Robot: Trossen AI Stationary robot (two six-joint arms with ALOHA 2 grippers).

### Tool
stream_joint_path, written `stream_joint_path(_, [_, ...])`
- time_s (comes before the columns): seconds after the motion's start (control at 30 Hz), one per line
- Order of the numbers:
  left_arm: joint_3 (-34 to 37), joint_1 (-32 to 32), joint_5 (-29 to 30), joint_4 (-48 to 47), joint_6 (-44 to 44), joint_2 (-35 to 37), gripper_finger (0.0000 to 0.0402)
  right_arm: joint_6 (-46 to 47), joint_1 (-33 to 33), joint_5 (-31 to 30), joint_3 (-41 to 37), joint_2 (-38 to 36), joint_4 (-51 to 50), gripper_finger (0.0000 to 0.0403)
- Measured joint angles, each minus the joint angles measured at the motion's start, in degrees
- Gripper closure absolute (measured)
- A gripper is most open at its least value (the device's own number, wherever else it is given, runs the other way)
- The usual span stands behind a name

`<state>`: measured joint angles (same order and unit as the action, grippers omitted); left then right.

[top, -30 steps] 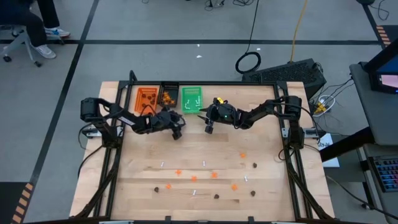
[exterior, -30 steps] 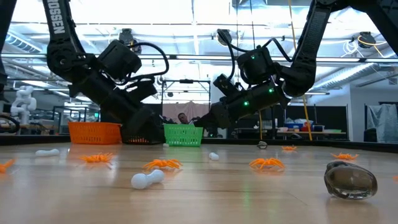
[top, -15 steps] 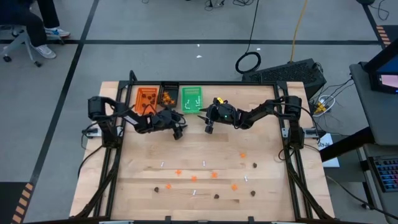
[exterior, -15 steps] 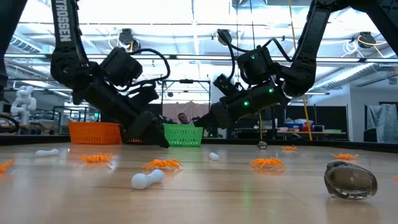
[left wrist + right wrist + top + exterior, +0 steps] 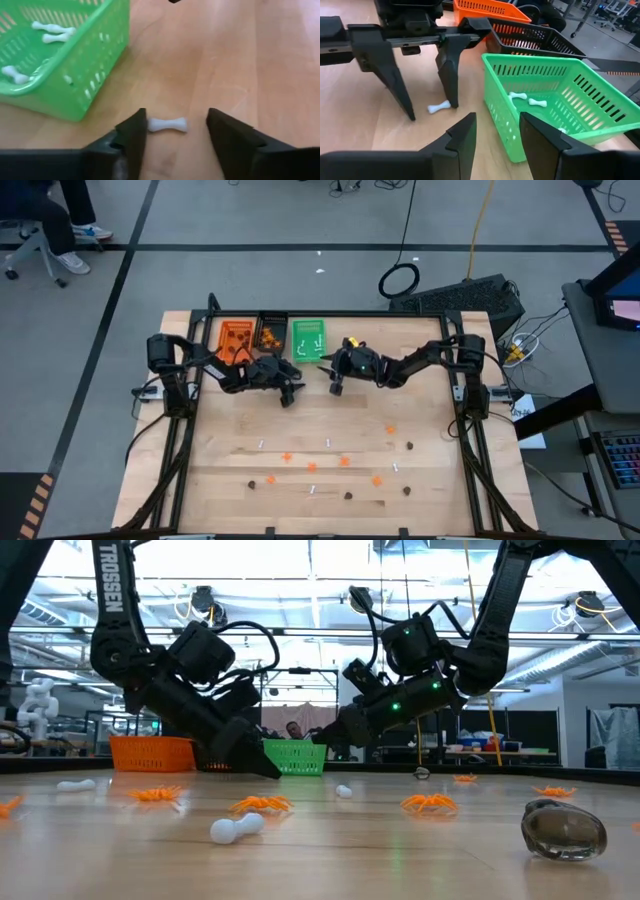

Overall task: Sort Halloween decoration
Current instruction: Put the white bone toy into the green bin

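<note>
1. Loose trinkets are lying on the near half of the worktop [image 5: 230,490]: orange blobs [image 5: 344,461], brown blobs [image 5: 348,495] and white sticks [image 5: 328,442], scattered well apart from one another.
2. Farther back, the left end effector [image 5: 175,131] is reaching down to the wood just beside the green tray [image 5: 308,340], its fingers [image 5: 131,137] spread.
3. A white bone [image 5: 167,124] is lying flat between those fingers, one end touching or nearly touching one finger, the other finger standing apart from it.
4. The right end effector [image 5: 337,386] is hanging nearby over the worktop, pointing toward the green tray and the left end effector; its fingers [image 5: 462,141] are standing partly apart with nothing between them.
5. At the far edge, the orange tray [image 5: 235,337], black tray [image 5: 270,333] and green tray are sitting side by side.
6. White bones [image 5: 518,95] are lying inside the green tray, and orange pieces are showing in the black tray.
</note>
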<state>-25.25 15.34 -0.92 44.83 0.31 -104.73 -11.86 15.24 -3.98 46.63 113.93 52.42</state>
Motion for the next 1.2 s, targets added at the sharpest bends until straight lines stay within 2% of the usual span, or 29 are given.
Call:
stream_joint_path(0.17, [0.13,-1.51,-4.64,0.56,0.03,-0.04,0.0272,0.00,-0.65,0.23,0.00,0.00,0.00,0.0266])
stream_joint_path(0.3, [-0.04,-4.08,-8.42,2.09,-1.31,-0.15,0.0299,0.02,-1.25,0.24,0.00,0.00,0.02,0.0266])
stream_joint_path(0.7, [-0.23,-9.70,-6.46,2.06,-0.76,-0.17,0.0302,-0.44,-4.38,-0.22,0.00,-1.38,2.53,0.0266])
stream_joint_path(1.03, [-0.23,-10.35,-4.59,2.48,2.26,-0.17,0.0303,-1.50,-7.05,-0.36,0.02,-8.60,-9.46,0.0266])
stream_joint_path(1.2, [-0.25,-11.48,-3.40,2.67,5.54,-0.17,0.0311,-0.61,-9.07,-0.36,0.02,-9.53,-14.47,0.0266])
